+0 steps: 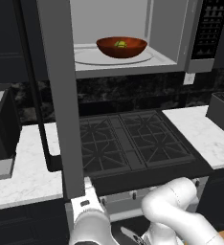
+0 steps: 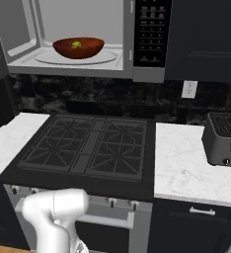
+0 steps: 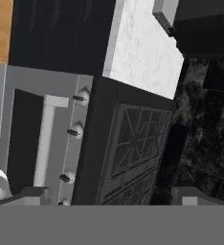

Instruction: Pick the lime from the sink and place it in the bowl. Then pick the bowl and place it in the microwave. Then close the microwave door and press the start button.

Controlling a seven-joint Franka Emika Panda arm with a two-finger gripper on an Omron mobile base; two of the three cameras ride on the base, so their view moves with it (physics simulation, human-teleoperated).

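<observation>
Bowl (image 1: 121, 47) sits inside the microwave (image 1: 167, 38), on the round turntable (image 1: 92, 57), roughly centred on it. Lime (image 1: 120, 44) is in the bowl, small green-yellow spot at its middle; the right base view shows the same: lime (image 2: 76, 44) in bowl (image 2: 78, 47), bowl on turntable (image 2: 56, 57), cavity of the microwave (image 2: 129, 39) lit and pale.

Microwave door (image 1: 61, 95) is open, swung out toward the robot; in the left base view it reads as a tall grey slab edge-on, running from the top of the picture down to the front of the stove, with its dark handle (image 1: 37, 110) on the left face. Black button panel (image 1: 209, 28) is at the right of the cavity, panel (image 2: 148, 32) also clear in the right base view.

Below: gas stove (image 2: 88, 146) with dark grates, marble table (image 2: 186, 168) on either side, toaster (image 2: 223, 139) on the right stretch, wall outlet (image 2: 189, 89) on the dark backsplash.

Arm (image 1: 178, 206) is folded low in front of the stove, below table level. Hand view is rolled sideways: oven door handle (image 3: 44, 143), stove knobs (image 3: 75, 131), grates (image 3: 133, 148), strip of marble table (image 3: 142, 52). Hand is spread wide, empty, not touching anything.
</observation>
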